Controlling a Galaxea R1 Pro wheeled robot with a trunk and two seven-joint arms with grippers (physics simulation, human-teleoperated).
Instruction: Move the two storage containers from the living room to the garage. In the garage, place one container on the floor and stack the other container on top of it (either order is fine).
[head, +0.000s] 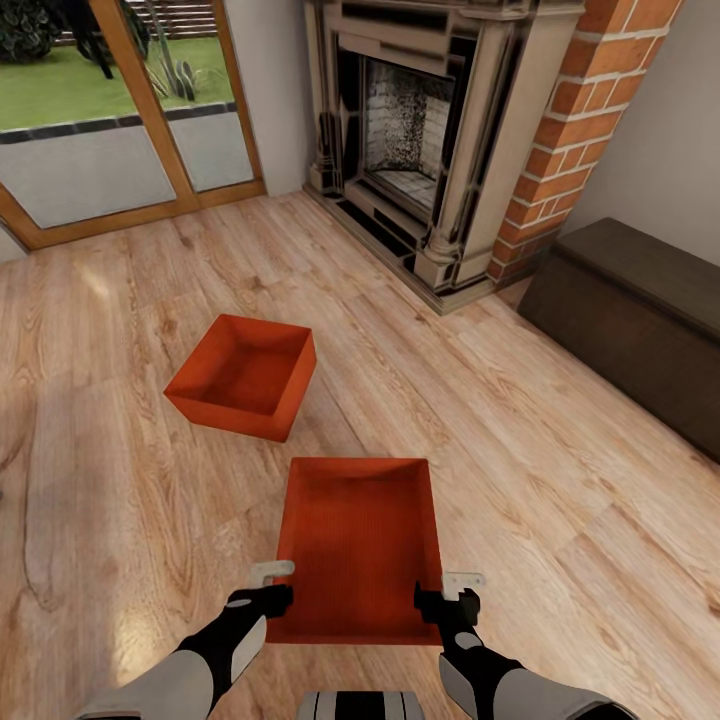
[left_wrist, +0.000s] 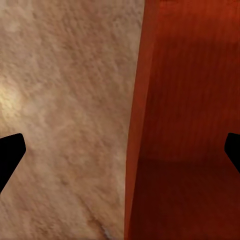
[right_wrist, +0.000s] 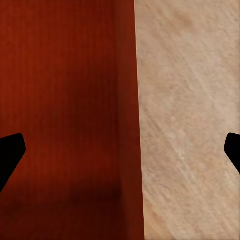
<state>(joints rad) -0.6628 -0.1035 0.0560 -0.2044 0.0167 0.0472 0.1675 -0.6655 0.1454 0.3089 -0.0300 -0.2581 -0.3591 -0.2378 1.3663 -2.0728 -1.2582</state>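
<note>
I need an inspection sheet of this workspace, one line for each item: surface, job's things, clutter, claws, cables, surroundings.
Surface: light wood-plank floor.
Job's things: near red-orange open-top rectangular bin lies between both claws; second matching red-orange bin sits farther, apart, to the left.
Clutter: nothing seen.
Claws: left claw open, straddling the near bin's left wall; right claw open, straddling its right wall.
Cables: nothing seen.
Surroundings: dark ornate fireplace, red-brick chimney, wood-framed glass doors, dark brown low bench.

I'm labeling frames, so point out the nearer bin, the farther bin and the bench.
nearer bin (head: 362, 545), head view, inner floor.
farther bin (head: 243, 367), head view, inner floor.
bench (head: 640, 270), head view, top.
</note>
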